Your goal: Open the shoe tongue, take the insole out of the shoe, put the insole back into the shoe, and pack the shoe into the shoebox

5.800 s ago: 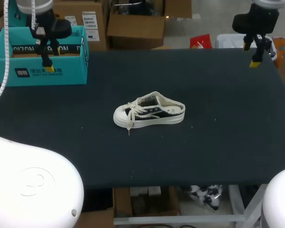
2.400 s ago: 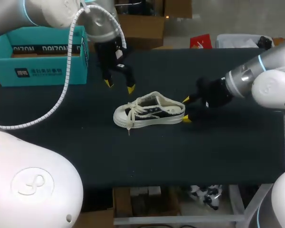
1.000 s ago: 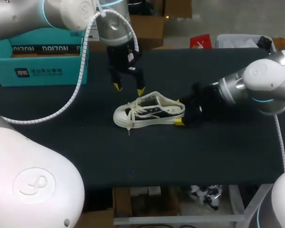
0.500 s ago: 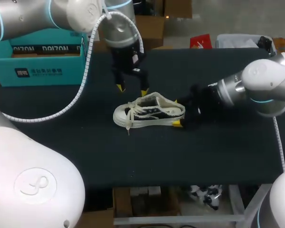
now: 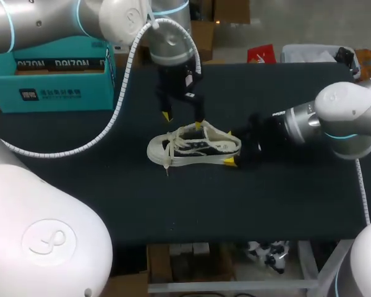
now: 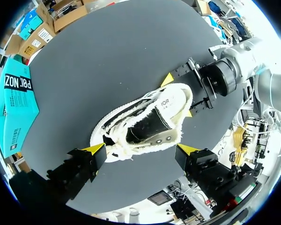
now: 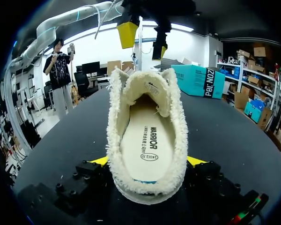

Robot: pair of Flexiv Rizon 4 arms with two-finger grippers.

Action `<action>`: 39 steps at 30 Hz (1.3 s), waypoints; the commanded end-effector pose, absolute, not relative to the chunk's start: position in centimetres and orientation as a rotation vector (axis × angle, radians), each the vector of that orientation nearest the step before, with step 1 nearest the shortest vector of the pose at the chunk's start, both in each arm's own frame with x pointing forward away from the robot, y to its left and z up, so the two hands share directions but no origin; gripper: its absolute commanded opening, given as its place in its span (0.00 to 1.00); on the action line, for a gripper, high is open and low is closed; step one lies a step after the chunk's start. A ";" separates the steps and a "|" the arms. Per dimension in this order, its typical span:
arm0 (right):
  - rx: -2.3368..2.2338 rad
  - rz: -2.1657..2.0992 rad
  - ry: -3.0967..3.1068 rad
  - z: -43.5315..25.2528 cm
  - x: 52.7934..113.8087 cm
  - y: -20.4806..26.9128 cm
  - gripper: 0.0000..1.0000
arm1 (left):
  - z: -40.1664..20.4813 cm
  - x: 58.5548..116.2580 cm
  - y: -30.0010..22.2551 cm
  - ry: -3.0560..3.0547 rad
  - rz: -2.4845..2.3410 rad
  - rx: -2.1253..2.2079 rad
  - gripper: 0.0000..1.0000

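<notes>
**Fig.** The shoe lies on its sole in the middle of the table. Our left claw hangs spread above the tongue. Our right claw straddles the heel, though we cannot tell whether it pinches. Risk: if the heel is not held, a tug on the tongue could drag or tip the shoe.

Overall light: bright and even, cast from overhead.
Counter: dark and matte; the light is spread evenly across it.
Shoe: the pale upper is brightly lit.
Right wrist view: a glaring white backlight is seen behind the shoe.
</notes>
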State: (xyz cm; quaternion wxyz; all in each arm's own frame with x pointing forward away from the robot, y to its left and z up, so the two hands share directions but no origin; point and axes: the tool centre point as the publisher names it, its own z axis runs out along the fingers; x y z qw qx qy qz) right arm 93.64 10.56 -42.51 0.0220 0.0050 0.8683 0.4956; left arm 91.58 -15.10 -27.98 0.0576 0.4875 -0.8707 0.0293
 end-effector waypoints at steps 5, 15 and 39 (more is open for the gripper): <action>0.017 1.535 2.686 -43.0 93.6 10.5 0.00 | -28.7 91.2 -17.2 -2.635 0.080 1.623 1.00; 0.017 1.535 2.686 -43.0 93.6 10.5 0.00 | -30.8 91.7 -19.1 -2.576 0.044 1.829 1.00; 0.017 1.535 2.686 -43.0 93.6 10.5 0.00 | -33.3 92.5 -20.1 -2.474 -0.101 2.033 0.40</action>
